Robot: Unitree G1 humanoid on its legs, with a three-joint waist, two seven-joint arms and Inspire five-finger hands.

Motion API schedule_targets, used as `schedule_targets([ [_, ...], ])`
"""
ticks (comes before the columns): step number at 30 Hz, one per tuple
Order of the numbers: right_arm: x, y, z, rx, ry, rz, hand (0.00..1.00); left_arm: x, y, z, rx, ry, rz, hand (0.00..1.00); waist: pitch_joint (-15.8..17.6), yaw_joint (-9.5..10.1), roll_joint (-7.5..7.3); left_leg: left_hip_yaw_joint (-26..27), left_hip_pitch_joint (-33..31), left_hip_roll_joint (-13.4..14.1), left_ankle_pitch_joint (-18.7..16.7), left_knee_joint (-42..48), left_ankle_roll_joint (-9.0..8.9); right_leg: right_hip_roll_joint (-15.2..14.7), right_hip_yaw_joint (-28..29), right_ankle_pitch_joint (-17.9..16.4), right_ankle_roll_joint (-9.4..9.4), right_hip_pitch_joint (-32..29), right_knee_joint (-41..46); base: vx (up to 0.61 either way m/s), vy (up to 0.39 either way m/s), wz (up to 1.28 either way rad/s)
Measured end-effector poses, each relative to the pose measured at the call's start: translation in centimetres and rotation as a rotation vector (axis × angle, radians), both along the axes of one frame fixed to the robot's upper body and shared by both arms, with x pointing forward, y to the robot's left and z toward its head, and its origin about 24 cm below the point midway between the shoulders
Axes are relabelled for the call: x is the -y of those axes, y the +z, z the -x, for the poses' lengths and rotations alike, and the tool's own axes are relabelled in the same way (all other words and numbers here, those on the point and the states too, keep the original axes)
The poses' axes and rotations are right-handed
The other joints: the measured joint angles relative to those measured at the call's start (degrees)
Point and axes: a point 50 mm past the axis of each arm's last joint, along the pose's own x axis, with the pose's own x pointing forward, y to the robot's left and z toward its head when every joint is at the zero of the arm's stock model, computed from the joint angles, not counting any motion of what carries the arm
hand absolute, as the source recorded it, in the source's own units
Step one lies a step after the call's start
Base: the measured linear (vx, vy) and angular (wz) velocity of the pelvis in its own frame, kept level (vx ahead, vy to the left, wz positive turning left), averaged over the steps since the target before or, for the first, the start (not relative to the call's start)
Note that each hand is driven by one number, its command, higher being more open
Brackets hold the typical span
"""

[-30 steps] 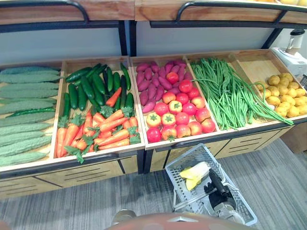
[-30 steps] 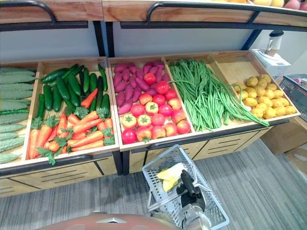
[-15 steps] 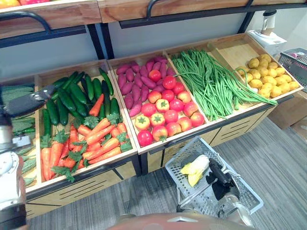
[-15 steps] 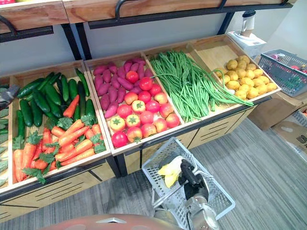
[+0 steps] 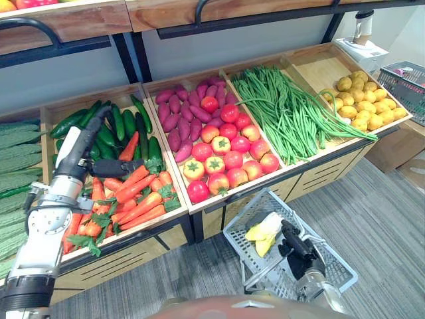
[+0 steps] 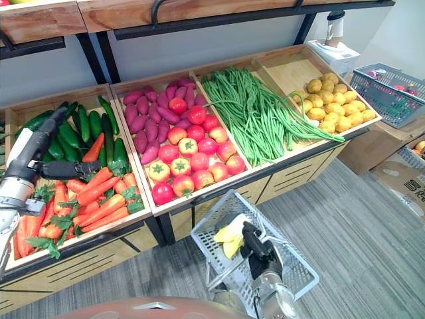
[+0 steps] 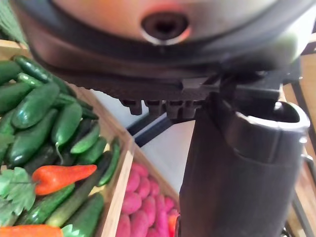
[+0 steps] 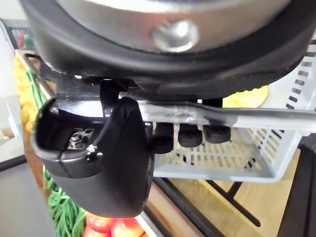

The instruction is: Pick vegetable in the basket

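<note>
My left hand (image 5: 83, 149) hangs open over the crate of dark green cucumbers (image 5: 109, 123) and orange carrots (image 5: 136, 193). Its fingers point at the cucumbers and its thumb (image 7: 237, 173) sticks out above the carrots, holding nothing. In the left wrist view the cucumbers (image 7: 34, 103) and one carrot (image 7: 61, 177) lie below the hand. My right hand (image 5: 297, 244) is shut on the handle (image 8: 237, 118) of a pale grey plastic basket (image 5: 335, 269) hanging in front of the stand. A yellow-white leafy vegetable (image 5: 264, 229) lies in it.
Along the wooden stand lie bumpy green gourds (image 5: 16, 143), purple sweet potatoes (image 5: 179, 113), tomatoes (image 5: 226, 149), long green beans (image 5: 285, 109) and yellow potatoes (image 5: 362, 100). A white scale (image 5: 362, 43) and another grey basket (image 5: 405, 83) stand at the far right. A shelf overhangs the crates.
The camera has shifted. My left arm has risen into view and its open hand has reached over the cucumber and carrot crate. The right hand still grips the basket handle.
</note>
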Motion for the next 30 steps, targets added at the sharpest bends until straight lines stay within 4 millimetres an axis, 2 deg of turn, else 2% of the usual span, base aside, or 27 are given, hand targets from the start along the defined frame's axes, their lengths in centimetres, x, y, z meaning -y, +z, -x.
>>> schedule_targets([
  [8, -0.1, -0.1, 0.0, -0.003, -0.001, -0.006, 0.0, -0.2, -2.7, 0.3, -0.099, 0.052, 0.062, 1.0, 0.01, 0.0, -0.32, 0.06, 0.03, 0.03, 0.0, 0.01, 0.0, 0.03, 0.05, 0.05, -0.03, 0.01, 0.0, 0.0, 0.0, 0.0],
  [17, -0.4, -0.2, 0.3, -0.005, 0.01, -0.021, 0.0, -0.2, -4.1, 0.6, -0.155, 0.087, 0.052, 1.0, 0.37, 0.06, -0.98, 0.99, 0.03, 0.14, -0.06, -0.05, -0.05, 0.19, 0.87, 0.42, -0.11, -0.32, -0.4, 0.0, 0.005, -0.04],
  [21, -0.7, -0.2, 0.2, -0.009, 0.028, -0.033, 0.0, -0.5, -4.7, 0.7, -0.184, 0.108, 0.063, 1.0, 0.81, 0.22, -0.87, 3.23, -0.14, 0.64, -0.47, 0.0, -0.03, 0.88, 2.99, 1.87, -0.3, -0.9, -2.06, -0.01, 0.022, -0.28],
  [25, -1.0, -0.1, 0.2, -0.001, 0.038, -0.04, 0.0, 0.2, -5.5, 0.8, -0.192, 0.11, 0.105, 1.0, 1.89, -0.78, -0.46, 4.05, -0.05, 1.04, -0.94, 0.15, -0.1, 1.43, 3.82, 1.9, -0.31, -1.25, -2.12, 0.02, 0.007, -0.15],
  [30, -1.5, 0.0, 0.1, 0.008, 0.034, -0.056, 0.0, -0.1, -6.3, 1.0, -0.224, 0.132, 0.118, 1.0, 2.82, -1.33, -0.37, 5.77, -0.1, 1.91, -1.92, 0.95, -0.41, 2.13, 5.31, 2.02, -0.46, -1.85, -2.23, 0.03, 0.02, -0.18],
])
